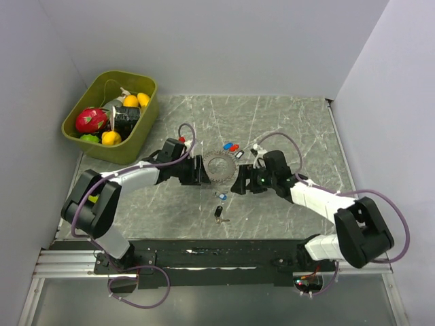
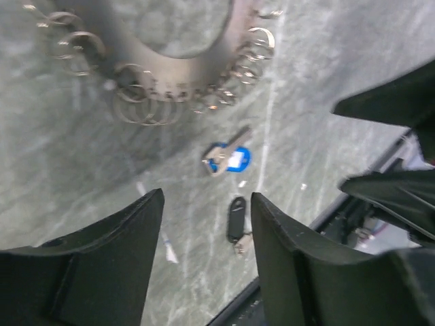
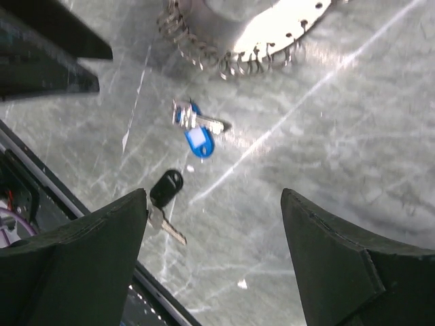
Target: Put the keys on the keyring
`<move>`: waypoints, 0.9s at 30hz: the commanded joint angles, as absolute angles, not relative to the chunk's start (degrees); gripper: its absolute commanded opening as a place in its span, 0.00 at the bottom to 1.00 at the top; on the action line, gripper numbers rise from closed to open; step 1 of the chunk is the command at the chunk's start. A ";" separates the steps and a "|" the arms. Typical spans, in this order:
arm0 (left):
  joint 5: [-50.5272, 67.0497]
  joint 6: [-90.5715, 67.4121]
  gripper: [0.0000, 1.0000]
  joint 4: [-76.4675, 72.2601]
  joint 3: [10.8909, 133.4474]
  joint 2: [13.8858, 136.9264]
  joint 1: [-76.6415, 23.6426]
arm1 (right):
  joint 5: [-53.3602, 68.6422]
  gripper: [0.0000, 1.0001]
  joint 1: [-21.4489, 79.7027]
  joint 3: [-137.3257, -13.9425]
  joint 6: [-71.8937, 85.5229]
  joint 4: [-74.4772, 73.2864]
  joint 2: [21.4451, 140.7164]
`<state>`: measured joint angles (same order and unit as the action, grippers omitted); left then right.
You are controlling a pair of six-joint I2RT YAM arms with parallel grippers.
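left pincer (image 2: 207, 204): spread, empty, at the keyring's left edge.
right pincer (image 3: 212, 204): spread, empty.
keyring (image 1: 219, 167): flat on the surface (image 1: 292, 136), between both pincers.
keys: blue key (image 1: 223, 195) at the ring's 6 o'clock, red key (image 1: 235, 147) at 1 o'clock.
advice: pinch the plastic head and leave the key's hole free.

The keyring (image 1: 219, 168) lies mid-table between the left gripper (image 1: 202, 170) and right gripper (image 1: 238, 183), 2 keys (image 1: 222, 195) just nearer, more keys (image 1: 232, 147) just beyond, a bin (image 1: 144, 125) far left.
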<state>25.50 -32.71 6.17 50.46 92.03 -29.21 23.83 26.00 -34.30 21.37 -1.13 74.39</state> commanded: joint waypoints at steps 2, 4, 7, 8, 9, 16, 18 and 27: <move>30.76 -36.73 0.56 -1.21 50.62 93.77 -29.62 | 25.04 0.84 26.28 -39.72 22.23 -0.97 78.92; 30.24 -37.09 0.53 -0.71 51.67 95.44 -30.06 | 25.05 0.83 26.19 -40.78 23.73 -1.14 80.41; 27.08 -35.86 0.50 1.39 53.86 97.11 -31.46 | 25.05 0.83 26.28 -40.69 25.31 -0.36 81.56; 25.42 -35.42 0.49 2.62 54.49 97.47 -31.99 | 25.14 0.83 26.19 -40.61 25.57 -0.26 81.74; 24.44 -34.72 0.48 3.59 55.36 97.91 -32.43 | 25.05 0.83 26.10 -40.52 25.92 -0.26 81.91; 16.88 -33.49 0.43 8.26 61.17 102.12 -37.70 | 24.87 0.83 25.93 -40.25 26.54 -0.18 83.14; 15.83 -33.40 0.40 8.61 61.61 102.65 -38.14 | 24.87 0.83 25.75 -39.90 26.63 -0.26 83.06; 10.90 -32.43 0.41 11.60 61.52 99.94 -38.67 | 23.56 0.84 23.30 -43.93 25.84 -0.61 85.07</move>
<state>14.39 -33.34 10.00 60.23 102.83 -38.83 24.88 25.17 -38.94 26.11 -1.32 83.68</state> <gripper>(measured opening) 0.394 0.839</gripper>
